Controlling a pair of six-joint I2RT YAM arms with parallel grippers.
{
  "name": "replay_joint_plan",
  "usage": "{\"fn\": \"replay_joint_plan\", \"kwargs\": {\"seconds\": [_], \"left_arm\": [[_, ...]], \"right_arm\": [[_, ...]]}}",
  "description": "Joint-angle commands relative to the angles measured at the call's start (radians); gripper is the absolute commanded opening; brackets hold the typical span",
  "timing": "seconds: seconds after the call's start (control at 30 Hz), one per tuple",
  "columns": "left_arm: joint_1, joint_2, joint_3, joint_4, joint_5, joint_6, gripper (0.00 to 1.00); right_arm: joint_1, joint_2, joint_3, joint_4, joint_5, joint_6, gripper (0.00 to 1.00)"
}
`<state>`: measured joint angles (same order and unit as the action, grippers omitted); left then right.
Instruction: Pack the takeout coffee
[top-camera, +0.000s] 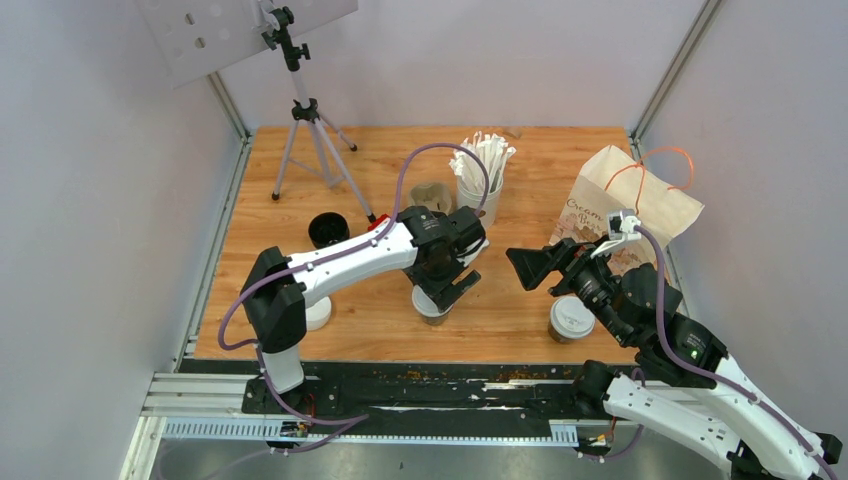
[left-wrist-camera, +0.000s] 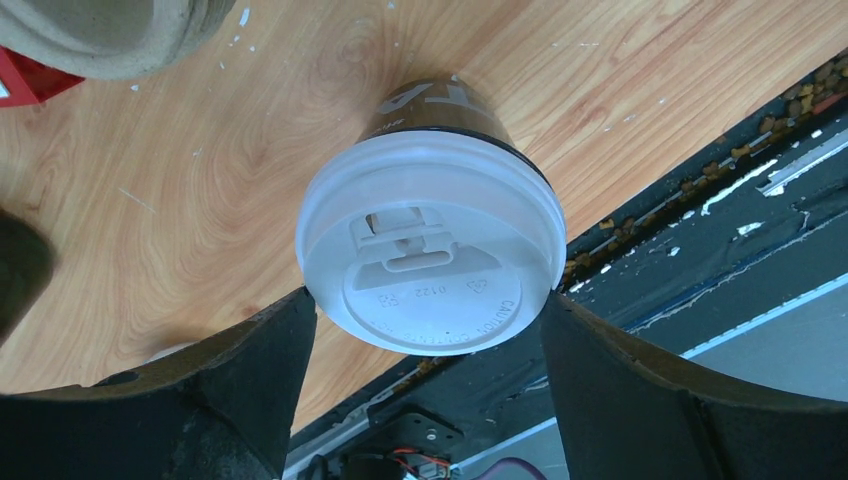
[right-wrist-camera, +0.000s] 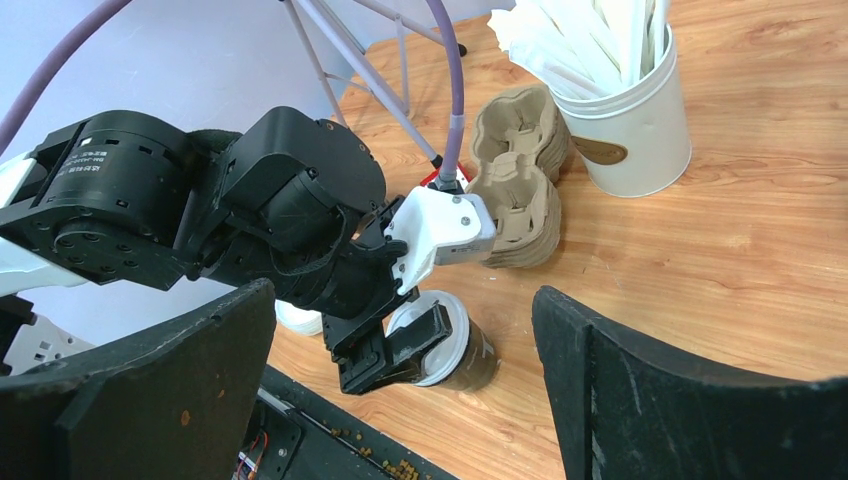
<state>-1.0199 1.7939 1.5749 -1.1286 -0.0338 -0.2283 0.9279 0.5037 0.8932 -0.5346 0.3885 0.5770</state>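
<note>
- The left gripper (left-wrist-camera: 425, 303) sits right over the upright cup (left-wrist-camera: 432, 108), jaws apart, one each side of its lid (left-wrist-camera: 430, 250).
- The right gripper (right-wrist-camera: 405, 295) gapes wide, farther off.

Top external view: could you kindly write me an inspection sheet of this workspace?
Surface: wooden tabletop; brown crumbs along black front rail.
Job's things: dark brown disposable cup with white lid between fingers of left end effector; second lidded brown cup by right arm.
Clutter: beige pulp trays, white cup of wrapped sticks, paper bag, tripod.
End effectors: left flanks lid, grip unclear; right end effector open, empty.
Cables: purple cables loop over arms.
Surroundings: white walls.
</note>
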Motion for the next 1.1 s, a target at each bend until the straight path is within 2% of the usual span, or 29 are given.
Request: {"fn": "replay_joint_plan", "kwargs": {"seconds": [0.0, 0.2, 0.27, 0.4, 0.53, 0.67, 0.83, 0.97, 1.07], "left_arm": [[-0.003, 0.005, 0.045, 0.000, 0.016, 0.032, 0.91], [-0.003, -0.007, 0.047, 0.003, 0.028, 0.041, 0.95], [-0.002, -0.016, 0.053, 0.002, 0.028, 0.038, 0.99], [-0.002, -0.057, 0.078, 0.000, 0.024, 0.026, 1.00], [0.021, -0.130, 0.082, 0.036, -0.051, -0.002, 1.00], [0.125, -0.243, 0.005, 0.099, -0.077, -0.066, 1.00], [0.263, -0.467, -0.202, 0.275, 0.043, -0.122, 1.00], [0.297, -0.574, -0.326, 0.385, 0.106, -0.118, 0.99], [0.298, -0.604, -0.391, 0.420, 0.146, -0.130, 0.93]], "right_arm": [[-0.001, -0.003, 0.025, 0.016, 0.004, -0.015, 1.00], [-0.002, -0.010, 0.027, 0.003, 0.004, -0.017, 1.00], [-0.001, -0.010, 0.026, -0.005, -0.002, -0.012, 1.00], [-0.001, -0.008, 0.023, -0.023, -0.029, 0.000, 1.00], [-0.002, -0.020, -0.007, 0.005, -0.063, 0.034, 1.00], [-0.002, -0.027, -0.038, 0.055, -0.116, 0.034, 1.00], [-0.001, 0.058, -0.039, 0.046, -0.169, 0.015, 0.94], [-0.001, 0.137, -0.048, 0.027, -0.177, 0.014, 0.91], [-0.001, 0.206, -0.068, 0.063, -0.217, -0.013, 0.89]]}}
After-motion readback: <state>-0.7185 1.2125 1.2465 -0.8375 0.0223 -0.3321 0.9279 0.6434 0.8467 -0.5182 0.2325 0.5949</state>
